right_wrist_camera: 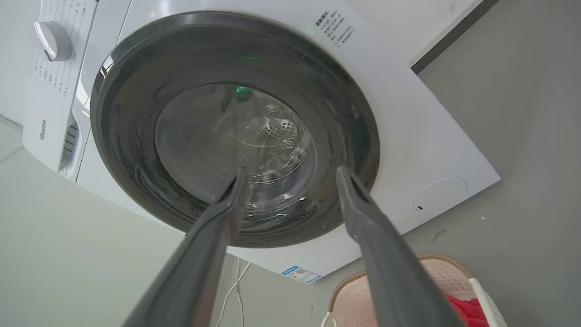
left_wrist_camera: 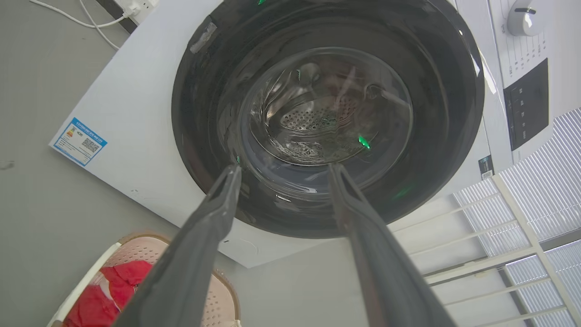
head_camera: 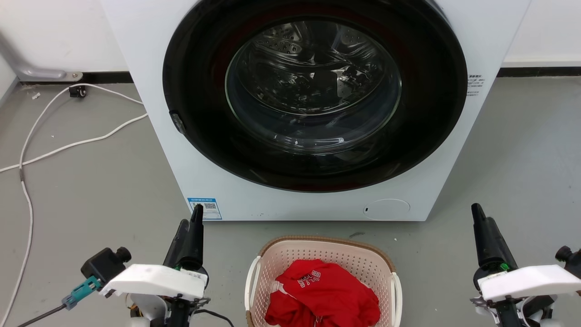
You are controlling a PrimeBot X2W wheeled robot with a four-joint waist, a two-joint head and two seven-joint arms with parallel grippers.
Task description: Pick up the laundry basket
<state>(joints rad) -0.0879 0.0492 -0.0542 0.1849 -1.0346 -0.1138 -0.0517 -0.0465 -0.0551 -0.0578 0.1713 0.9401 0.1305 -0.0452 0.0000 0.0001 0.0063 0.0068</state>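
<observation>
Left gripper (head_camera: pixel 190 217), right gripper (head_camera: pixel 477 213): either side of laundry basket (head_camera: pixel 324 239)

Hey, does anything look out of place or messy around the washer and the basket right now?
Nothing is spilled or damaged. The laundry basket stands upright on the floor before the washing machine, with a red garment bundled inside. The one untidy thing is a white cable trailing loose over the floor left of the machine.

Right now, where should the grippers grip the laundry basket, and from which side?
Grip the laundry basket by its white handles: left gripper on the left handle, right gripper on the right handle, each from outside. They bow out from the walls; a red garment fills the middle.
</observation>
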